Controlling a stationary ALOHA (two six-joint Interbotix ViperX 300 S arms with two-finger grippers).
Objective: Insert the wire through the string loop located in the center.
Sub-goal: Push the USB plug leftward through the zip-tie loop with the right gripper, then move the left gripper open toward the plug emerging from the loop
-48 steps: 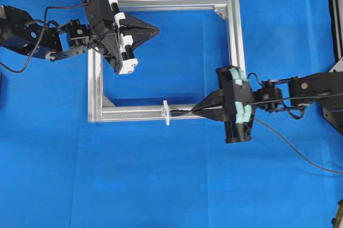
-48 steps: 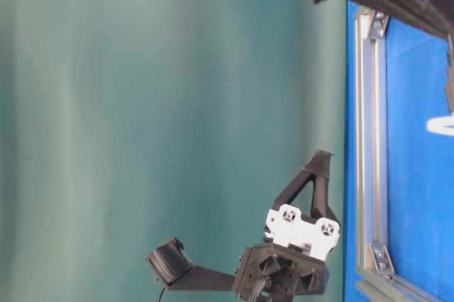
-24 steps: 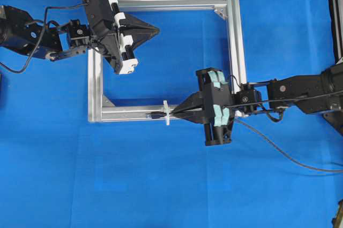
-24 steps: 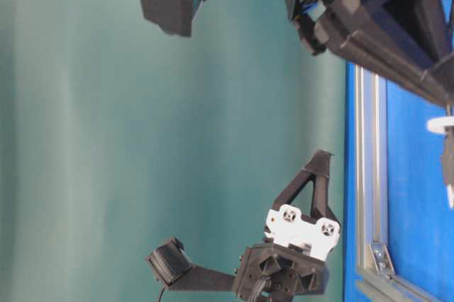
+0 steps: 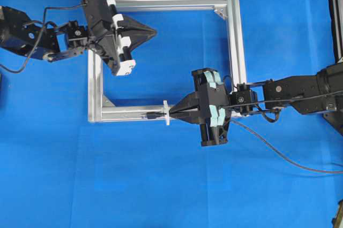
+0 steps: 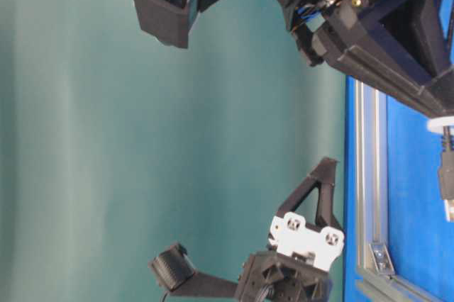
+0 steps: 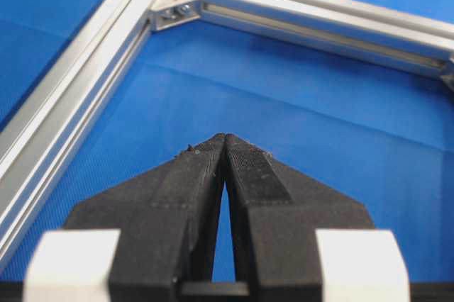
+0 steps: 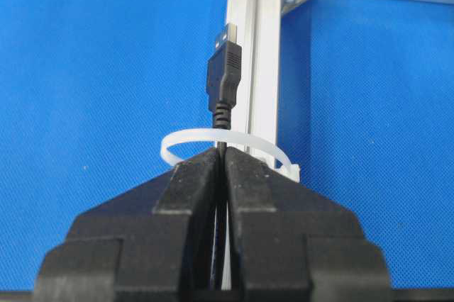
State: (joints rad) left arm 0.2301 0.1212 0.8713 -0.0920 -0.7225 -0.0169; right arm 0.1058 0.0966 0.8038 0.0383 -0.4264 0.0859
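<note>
Wire (image 8: 224,82) plug looks already through string loop (image 8: 220,140).
Your right hand (image 8: 223,157) clamps the wire just behind the plug for stiffness; left hand (image 7: 225,142) pressed together, holding nothing.

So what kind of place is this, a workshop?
Probably a robotics lab test bench: two arms over a blue mat, a bare aluminium frame, and the right end effector threading a wire through a loop.

black arms (image 5: 300,90), teal-padded hand (image 5: 172,114)
</note>
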